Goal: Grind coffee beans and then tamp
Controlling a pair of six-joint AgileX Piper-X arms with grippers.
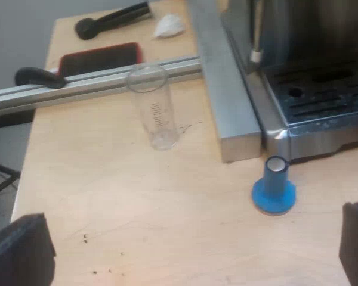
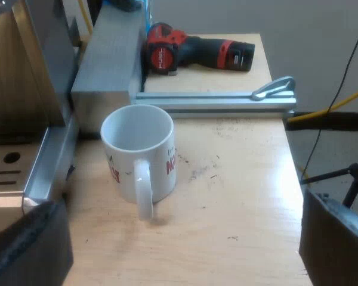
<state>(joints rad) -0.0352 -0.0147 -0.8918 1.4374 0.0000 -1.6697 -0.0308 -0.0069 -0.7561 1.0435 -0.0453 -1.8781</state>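
A blue tamper [image 1: 274, 192] stands upright on the wooden table [image 1: 137, 226], just off the corner of the espresso machine's drip tray [image 1: 322, 101]. A clear measuring glass [image 1: 153, 107] stands on the table near a metal rail. My left gripper [image 1: 191, 250] hovers open above the table, short of the tamper, with nothing between its fingers [image 1: 21, 250]. In the right wrist view a white mug [image 2: 139, 156] with red lettering stands upright beside the machine's tray edge [image 2: 42, 173]. My right gripper [image 2: 185, 250] is open above the table, close to the mug's handle.
A grey metal block [image 1: 224, 89] and an aluminium rail [image 1: 77, 83] border the left arm's work area. Dark tools [image 1: 110, 21] and a white crumpled piece [image 1: 168, 25] lie beyond the rail. A red and black power tool [image 2: 191, 52] lies behind the rail [image 2: 215, 101] past the mug.
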